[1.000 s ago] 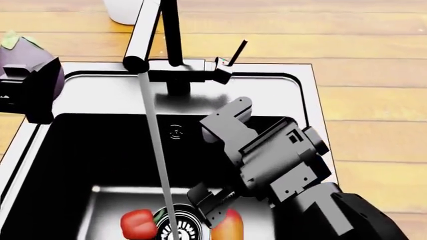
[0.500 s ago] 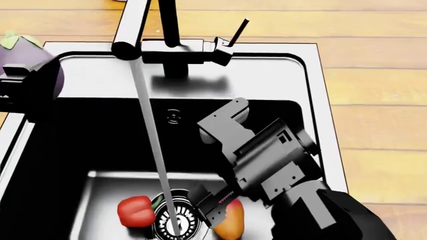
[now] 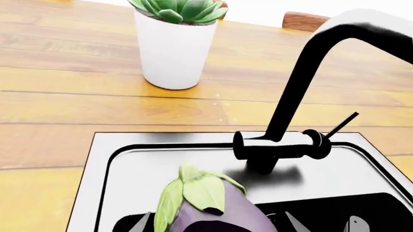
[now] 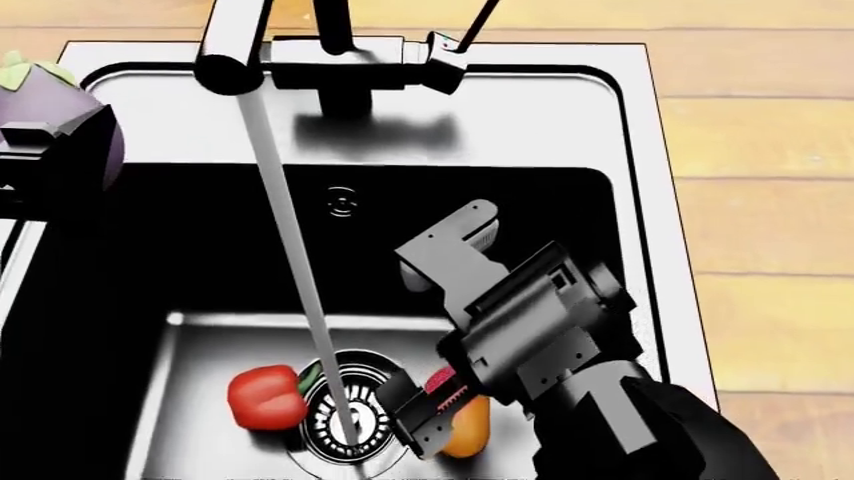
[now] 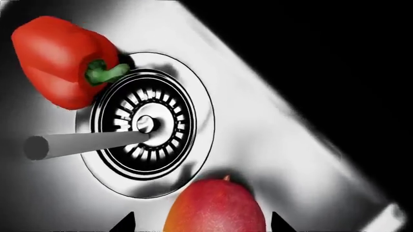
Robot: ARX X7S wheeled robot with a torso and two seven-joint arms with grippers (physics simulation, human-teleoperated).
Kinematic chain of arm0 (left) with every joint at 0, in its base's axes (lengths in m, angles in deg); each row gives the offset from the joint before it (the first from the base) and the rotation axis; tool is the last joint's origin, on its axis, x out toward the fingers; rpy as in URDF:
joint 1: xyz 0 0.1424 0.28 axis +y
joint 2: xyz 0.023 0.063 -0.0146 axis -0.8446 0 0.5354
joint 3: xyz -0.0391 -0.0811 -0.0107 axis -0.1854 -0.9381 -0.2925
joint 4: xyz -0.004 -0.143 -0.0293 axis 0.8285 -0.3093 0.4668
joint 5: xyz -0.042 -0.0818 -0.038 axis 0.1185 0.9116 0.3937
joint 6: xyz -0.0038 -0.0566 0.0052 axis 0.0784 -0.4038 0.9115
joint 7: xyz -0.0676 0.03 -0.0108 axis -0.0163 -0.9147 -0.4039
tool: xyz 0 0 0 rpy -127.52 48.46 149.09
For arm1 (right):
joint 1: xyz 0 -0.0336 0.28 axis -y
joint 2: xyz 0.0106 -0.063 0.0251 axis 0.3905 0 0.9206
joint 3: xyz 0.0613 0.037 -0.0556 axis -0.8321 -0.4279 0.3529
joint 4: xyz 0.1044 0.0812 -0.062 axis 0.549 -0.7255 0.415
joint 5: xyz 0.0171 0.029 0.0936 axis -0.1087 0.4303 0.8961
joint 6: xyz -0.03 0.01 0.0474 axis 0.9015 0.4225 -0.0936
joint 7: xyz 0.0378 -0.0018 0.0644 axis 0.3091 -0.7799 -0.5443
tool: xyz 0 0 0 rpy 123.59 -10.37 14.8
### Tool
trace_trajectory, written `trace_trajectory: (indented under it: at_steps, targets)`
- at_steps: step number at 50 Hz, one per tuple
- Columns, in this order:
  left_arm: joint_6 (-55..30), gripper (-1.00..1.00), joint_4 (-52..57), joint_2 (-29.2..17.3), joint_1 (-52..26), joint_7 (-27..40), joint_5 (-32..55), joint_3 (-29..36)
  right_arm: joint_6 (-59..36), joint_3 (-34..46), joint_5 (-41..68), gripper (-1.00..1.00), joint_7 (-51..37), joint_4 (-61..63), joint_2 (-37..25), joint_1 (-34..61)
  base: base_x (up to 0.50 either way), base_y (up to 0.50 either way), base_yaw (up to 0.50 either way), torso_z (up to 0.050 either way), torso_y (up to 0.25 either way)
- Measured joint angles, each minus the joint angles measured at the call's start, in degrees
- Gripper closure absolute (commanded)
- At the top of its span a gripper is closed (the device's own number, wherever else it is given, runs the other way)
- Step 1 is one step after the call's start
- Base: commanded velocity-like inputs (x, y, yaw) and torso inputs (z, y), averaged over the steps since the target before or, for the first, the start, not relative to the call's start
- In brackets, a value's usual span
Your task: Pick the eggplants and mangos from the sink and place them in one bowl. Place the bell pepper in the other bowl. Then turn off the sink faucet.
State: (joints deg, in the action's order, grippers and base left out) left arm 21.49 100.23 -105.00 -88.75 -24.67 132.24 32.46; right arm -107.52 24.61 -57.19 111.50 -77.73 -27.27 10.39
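Purple eggplant [image 4: 54, 95] gripped by left gripper [image 3: 193, 224]; right gripper [image 5: 200, 224] open astride mango [image 5: 216, 205] at drain's [image 4: 350, 412] 3 o'clock; next: close, lift.

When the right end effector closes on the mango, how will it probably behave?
The mango looks smooth, rounded and glossy, so it may slip between the fingers. Lying on the wet steel floor of the sink, it would probably roll if nudged.
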Motion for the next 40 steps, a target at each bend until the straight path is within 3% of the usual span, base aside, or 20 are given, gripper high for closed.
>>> trace_trajectory:
  at_steps: [17, 18, 31, 40]
  targets:
    - [0.2, 1.0, -0.2, -0.1, 0.0, 0.3, 0.6, 0.1, -0.1, 2.1, -1.0, -1.0, 0.0, -1.7, 0.3, -0.2, 0.0, 0.0, 0.0, 0.009, -0.079]
    - [0.2, 1.0, -0.3, -0.1, 0.0, 0.5, 0.7, 0.1, 0.0, 2.1, -1.0, 1.0, 0.0, -1.9, 0.4, -0.1, 0.0, 0.0, 0.0, 0.0, 0.0]
    - [0.5, 1.0, -0.5, 0.0, 0.2, 1.5, 1.5, -0.2, -0.3, 1.2, 0.1, 1.0, -1.8, 0.1, -0.7, 0.7, 0.0, 0.0, 0.0, 0.0, 0.0]
    - [0.0, 1.0, -1.1, -1.0, -0.4, 1.6, 3.1, -0.7, -6.6, -0.6, 2.8, 1.0, -4.4, 12.2, -4.9, 1.6, 0.0, 0.0, 0.0, 0.0, 0.0]
